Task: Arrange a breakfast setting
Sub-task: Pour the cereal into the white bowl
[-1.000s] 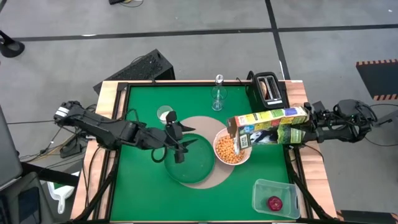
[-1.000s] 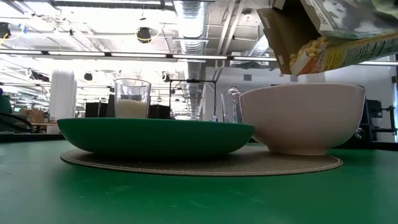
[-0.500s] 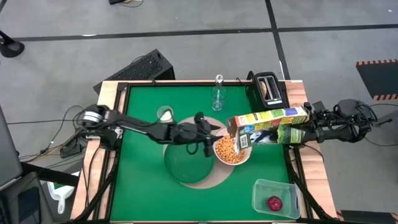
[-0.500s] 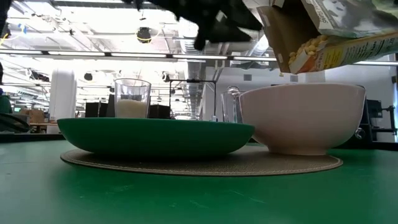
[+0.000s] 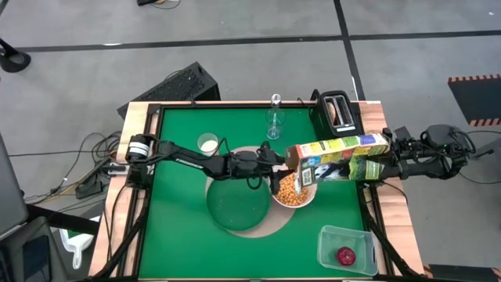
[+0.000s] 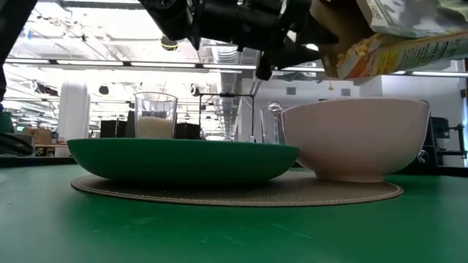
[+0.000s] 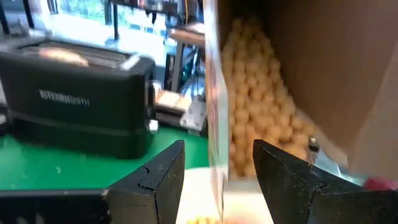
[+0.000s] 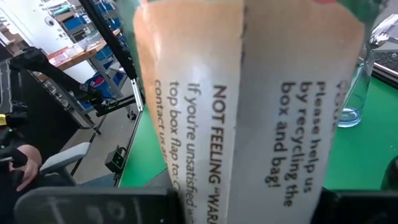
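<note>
My right gripper (image 5: 377, 169) is shut on the green-and-yellow cereal box (image 5: 338, 158), which is tipped with its open end over the white bowl (image 5: 293, 188). The bowl holds cereal and stands on the round tan mat (image 5: 258, 227), beside the dark green plate (image 5: 235, 207). My left gripper (image 5: 275, 160) is open at the box's open end. In the left wrist view its fingers (image 7: 155, 180) stand on either side of the box's flap edge (image 7: 212, 112). The milk glass (image 5: 207, 143) and the stemmed glass (image 5: 274, 121) stand farther back. My right gripper holds the cereal box by its closed end (image 5: 368, 168), coming level from the table's right side. The box is lifted clear and lies about level, with its open end (image 6: 344, 51) above the bowl. The box itself hides the fingers' place of contact. My left gripper: I cannot tell whether it touches the flap.
A black toaster (image 5: 338, 110) with toast in its slot stands at the far right corner. A clear container (image 5: 348, 249) with the red fruit (image 5: 345, 254) sits at the near right. A raised wooden rim (image 5: 137, 180) borders the green table.
My left gripper has gone from above the plate toward the table's right edge, to the box's open end over the bowl. The box and my right gripper have kept still.
</note>
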